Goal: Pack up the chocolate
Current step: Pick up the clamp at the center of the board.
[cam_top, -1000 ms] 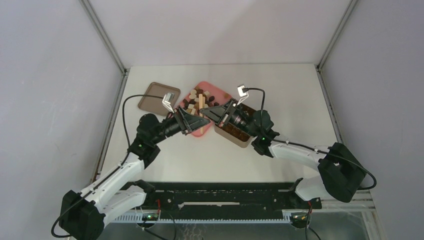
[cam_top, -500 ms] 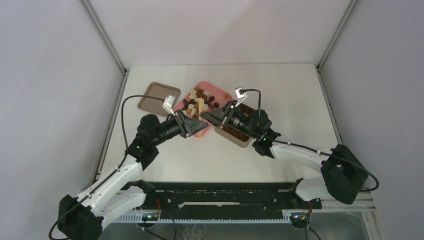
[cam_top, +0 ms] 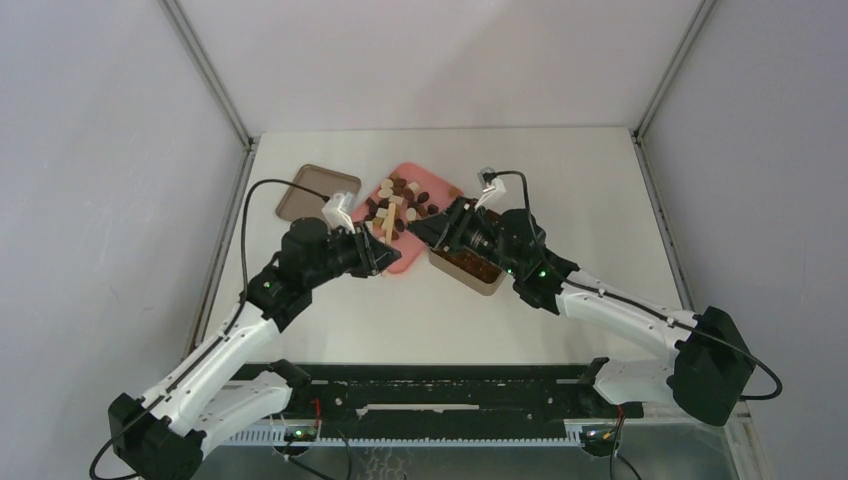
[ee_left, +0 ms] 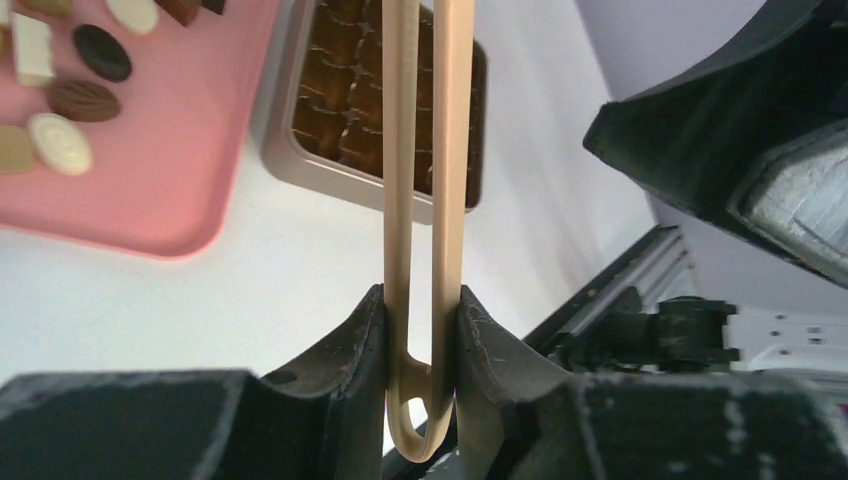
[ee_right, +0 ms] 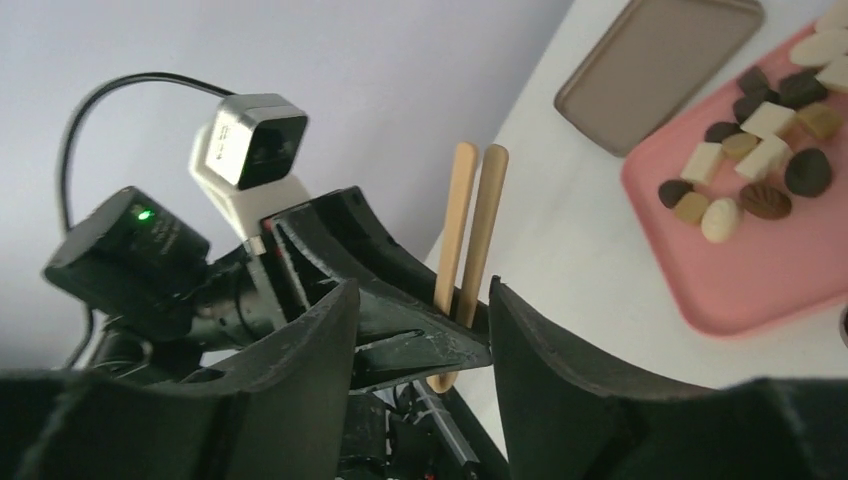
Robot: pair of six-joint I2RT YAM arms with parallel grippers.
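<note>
The chocolate (cam_top: pixel 402 196) lies as several small dark, brown and cream pieces on a pink tray (cam_top: pixel 408 172); the pieces also show in the left wrist view (ee_left: pixel 60 145) and the right wrist view (ee_right: pixel 742 205). My left gripper (cam_top: pixel 378 250) (ee_left: pixel 422 300) is shut on thin wooden tongs (ee_left: pixel 425 150) near their bend, and their tips point over the chocolate. My right gripper (cam_top: pixel 425 228) (ee_right: pixel 420 325) stands open just across from it. Its jaws straddle the left gripper's finger and the tongs (ee_right: pixel 470 220) without touching the tongs.
The square tan tin (cam_top: pixel 488 287) with a dark gridded insert sits right of the tray, under my right arm. Its flat brown lid (cam_top: pixel 315 190) (ee_right: pixel 660 70) lies left of the tray. The two grippers are nearly nose to nose above the tray's near edge.
My left gripper has shut on the tongs and my right gripper has opened off them. The left arm has drawn slightly back to the left with the tongs.
</note>
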